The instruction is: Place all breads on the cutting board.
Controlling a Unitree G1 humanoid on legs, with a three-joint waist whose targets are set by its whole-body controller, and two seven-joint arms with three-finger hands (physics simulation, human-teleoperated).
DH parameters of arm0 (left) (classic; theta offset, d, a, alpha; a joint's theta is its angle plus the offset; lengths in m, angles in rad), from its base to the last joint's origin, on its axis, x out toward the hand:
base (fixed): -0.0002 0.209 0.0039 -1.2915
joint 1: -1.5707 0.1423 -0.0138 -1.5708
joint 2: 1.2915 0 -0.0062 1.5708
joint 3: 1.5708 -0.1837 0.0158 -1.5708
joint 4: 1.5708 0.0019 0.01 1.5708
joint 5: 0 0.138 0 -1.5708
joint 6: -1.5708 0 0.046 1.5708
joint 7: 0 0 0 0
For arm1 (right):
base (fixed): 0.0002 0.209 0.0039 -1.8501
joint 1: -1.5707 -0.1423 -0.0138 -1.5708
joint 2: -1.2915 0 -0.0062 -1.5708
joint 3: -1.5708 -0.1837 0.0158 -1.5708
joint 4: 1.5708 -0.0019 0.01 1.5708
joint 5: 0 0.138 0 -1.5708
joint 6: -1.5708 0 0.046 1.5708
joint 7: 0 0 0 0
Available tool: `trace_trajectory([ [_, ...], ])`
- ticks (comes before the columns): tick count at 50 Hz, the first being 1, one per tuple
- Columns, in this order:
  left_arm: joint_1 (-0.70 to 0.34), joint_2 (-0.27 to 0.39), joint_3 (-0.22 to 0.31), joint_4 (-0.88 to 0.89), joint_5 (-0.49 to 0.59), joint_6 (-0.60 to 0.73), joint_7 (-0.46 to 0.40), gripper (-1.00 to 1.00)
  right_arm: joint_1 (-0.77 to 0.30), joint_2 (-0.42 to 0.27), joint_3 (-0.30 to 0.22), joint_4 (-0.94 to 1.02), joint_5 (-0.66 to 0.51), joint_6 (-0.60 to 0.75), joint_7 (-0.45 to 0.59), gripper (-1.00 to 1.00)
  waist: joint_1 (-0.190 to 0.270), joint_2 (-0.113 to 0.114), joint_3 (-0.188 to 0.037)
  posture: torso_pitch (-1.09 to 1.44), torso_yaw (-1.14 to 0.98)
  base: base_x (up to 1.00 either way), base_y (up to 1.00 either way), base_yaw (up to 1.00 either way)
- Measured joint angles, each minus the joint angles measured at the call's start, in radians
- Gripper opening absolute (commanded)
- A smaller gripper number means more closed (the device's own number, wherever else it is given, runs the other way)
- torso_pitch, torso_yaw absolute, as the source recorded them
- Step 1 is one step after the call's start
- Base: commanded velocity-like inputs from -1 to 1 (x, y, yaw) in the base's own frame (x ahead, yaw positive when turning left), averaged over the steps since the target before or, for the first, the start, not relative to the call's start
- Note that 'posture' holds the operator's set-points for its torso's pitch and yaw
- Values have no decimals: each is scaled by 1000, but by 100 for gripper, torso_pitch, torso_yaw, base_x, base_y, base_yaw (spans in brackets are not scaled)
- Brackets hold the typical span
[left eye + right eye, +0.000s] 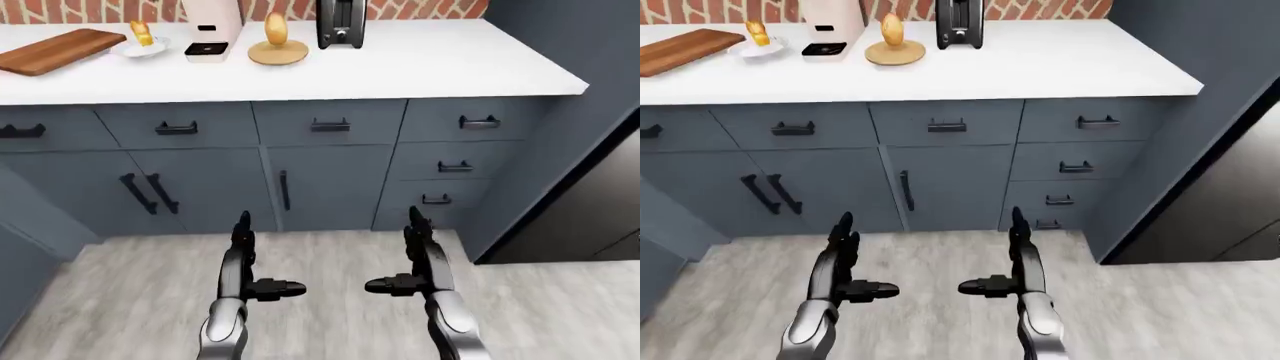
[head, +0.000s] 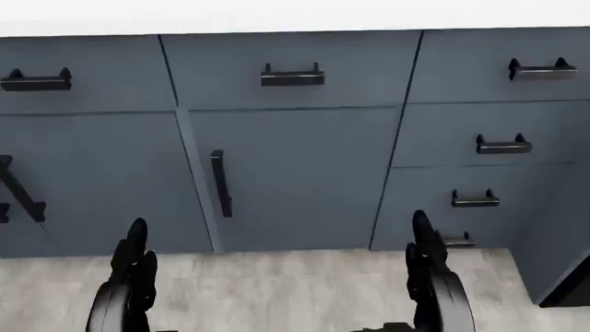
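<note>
A wooden cutting board [image 1: 55, 49] lies at the left end of the white counter [image 1: 430, 60]. One bread [image 1: 141, 32] sits on a small white plate [image 1: 143, 49] beside the board. A second bread [image 1: 276, 29] stands on a round wooden plate [image 1: 278, 53] further right. My left hand [image 1: 250, 262] and right hand [image 1: 415, 259] are open and empty, held low over the floor, well below and away from the counter.
A white appliance [image 1: 211, 28] stands between the two breads and a black toaster [image 1: 340, 22] to their right. Blue-grey cabinets with black handles [image 1: 330, 124] run under the counter. A tall dark cabinet [image 1: 580, 150] stands at the right. Light wood floor [image 1: 330, 300] is below.
</note>
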Motion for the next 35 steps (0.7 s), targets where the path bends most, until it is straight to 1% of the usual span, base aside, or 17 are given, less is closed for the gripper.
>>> trace_trajectory([
  [1, -2, 3, 1, -12, 0, -5, -2, 100, -3, -3, 3, -11, -4, -5, -1, 100, -1, -4, -10, 0, 0, 0, 0, 0],
  [3, -27, 8, 7, -38, 1, -34, -4, 100, -28, -7, -1, -34, -16, -38, -8, 100, 6, -3, -60, 0, 0, 0, 0, 0],
  [5, -32, 6, 8, -37, 1, -54, -4, 100, -31, -1, -1, -31, -21, -59, -14, 100, 8, -9, -41, 0, 0, 0, 0, 0],
  [7, -23, 5, 7, -18, 5, -53, 1, 100, -24, -7, 7, -9, -45, -67, -26, 100, 8, -8, -53, 0, 0, 0, 0, 0],
  [9, -27, 5, 10, 1, 7, -41, 6, 100, -27, -3, -2, 9, -52, -59, -34, 100, 8, -6, -53, 0, 0, 0, 0, 0],
  [12, -28, 6, 12, 7, 7, -34, 8, 100, -31, 5, -14, 8, -30, -44, -51, 100, 7, -4, -53, 0, 0, 0, 0, 0],
  [15, -26, 2, 11, -26, 2, -15, 12, 100, -25, -9, 5, -42, -48, -8, -55, 100, 8, -3, -58, 0, 0, 0, 0, 0],
  [17, -41, 6, 20, -78, -13, 46, 18, 100, -36, -8, 11, -134, -60, 77, -46, 100, 8, -4, -57, 0, 0, 0, 0, 0],
  [18, -60, 12, 31, -113, -25, 95, 22, 100, -59, -12, 11, -183, -64, 137, -40, 100, 7, -5, -56, 0, 0, 0, 0, 0],
  [20, -111, 34, 58, -185, -47, 197, 30, 100, -129, -23, 0, -267, -71, 258, -32, 100, 7, -5, -61, 0, 0, 0, 0, 0],
  [23, -206, 73, 97, -252, -64, 316, 43, 100, -229, -47, -28, -393, -78, 429, -25, 100, 12, -4, -75, 0, 0, 0, 0, 0],
  [25, -269, 97, 122, -281, -77, 389, 52, 100, -269, -60, -36, -449, -85, 502, -21, 100, 13, -5, -83, 0, 0, 0, 0, 0],
  [27, -325, 120, 142, -311, -95, 464, 63, 100, -295, -66, -40, -475, -92, 558, -18, 100, 11, -6, -85, 0, 0, 0, 0, 0],
  [30, -403, 158, 165, -348, -126, 575, 78, 100, -346, -72, -46, -489, -96, 663, -15, 100, 8, -1, -78, 0, 0, 0, 0, 0],
  [32, -456, 187, 178, -359, -149, 648, 88, 100, -404, -74, -74, -510, -66, 762, -9, 100, 8, 4, -68, 0, 0, 0, 0, 0],
  [35, -546, 239, 201, -357, -184, 752, 102, 100, -510, -115, -89, -543, -28, 905, -11, 100, 7, 8, -58, 0, 0, 0, 0, 0],
])
